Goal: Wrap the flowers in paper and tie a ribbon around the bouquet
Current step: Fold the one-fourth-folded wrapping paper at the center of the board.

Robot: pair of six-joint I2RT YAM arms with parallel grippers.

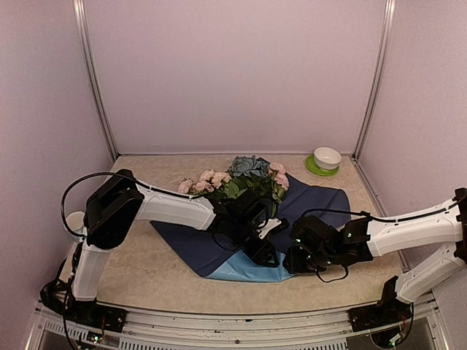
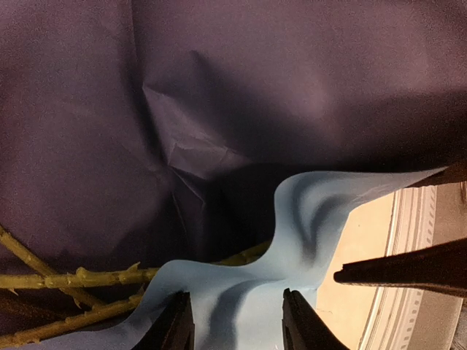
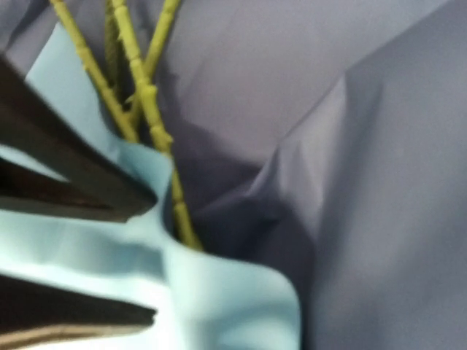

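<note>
A beige table (image 1: 146,270) inside pale lilac walls carries the paper (image 1: 321,200), dark side up, mid-frame in the top view, with the flowers (image 1: 241,179) at its upper edge. The left gripper (image 2: 235,299) and right gripper (image 3: 152,255) each stand with jaws apart astride the upturned light-blue flap, neither pinching it. To fold well, each should probably close on paper alone, clear of the stems (image 2: 73,278), then lift together. Upper right, a white bowl (image 1: 327,156) sits on a green saucer (image 1: 315,169); its contents are hidden
</note>
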